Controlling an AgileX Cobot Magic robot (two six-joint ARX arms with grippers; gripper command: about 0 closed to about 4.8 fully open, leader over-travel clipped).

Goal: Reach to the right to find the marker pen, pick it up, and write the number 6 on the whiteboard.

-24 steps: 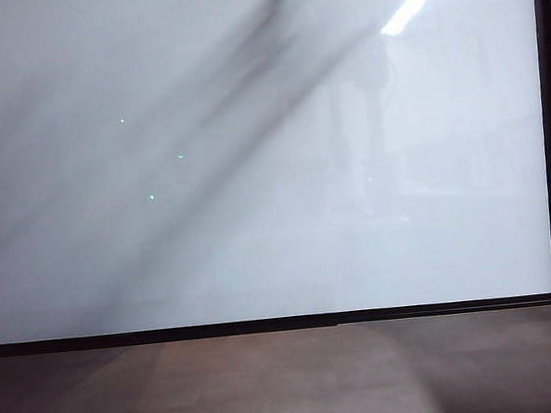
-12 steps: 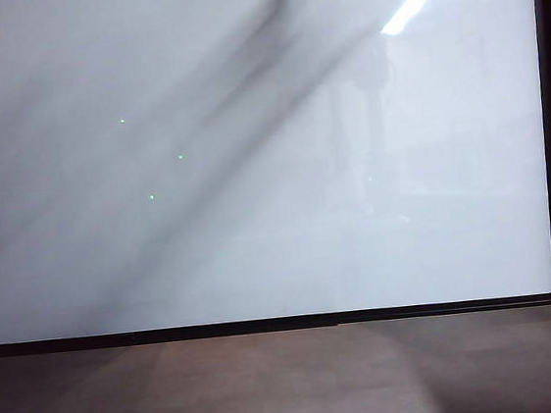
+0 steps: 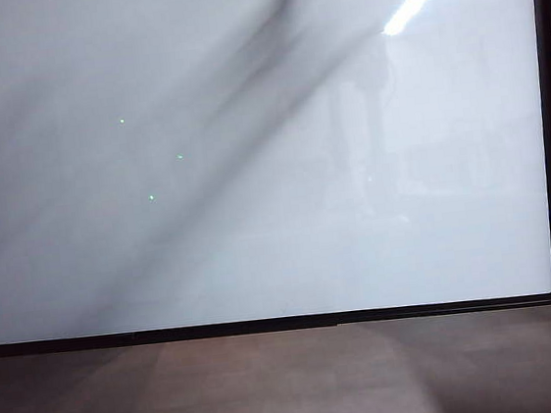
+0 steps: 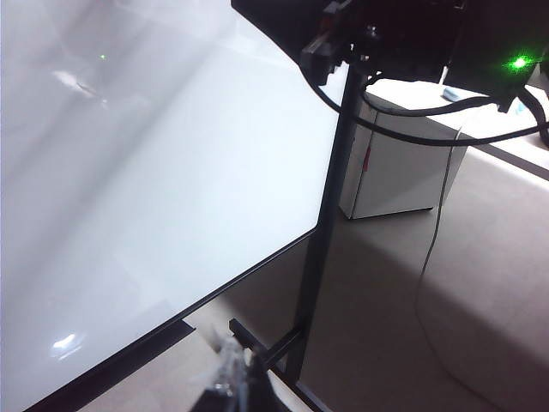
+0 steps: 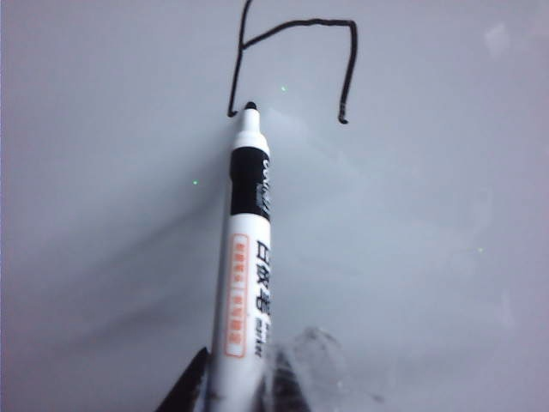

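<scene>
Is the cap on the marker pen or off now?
Off. In the right wrist view the marker pen, held by the right gripper, shows its bare black tip on the whiteboard, beside the ink strokes.

The whiteboard is glossy white with a thin black frame, crossed by grey diagonal shadows and a bright white light streak, with 3 tiny green dots. Below it the floor is dull brown. The marker pen has a white barrel, a black band, a black tip and an orange-outlined label with black lettering. The strokes of the number 6 are thin and black. The right claw is black beside clear pads. The cabinet is white.
</scene>
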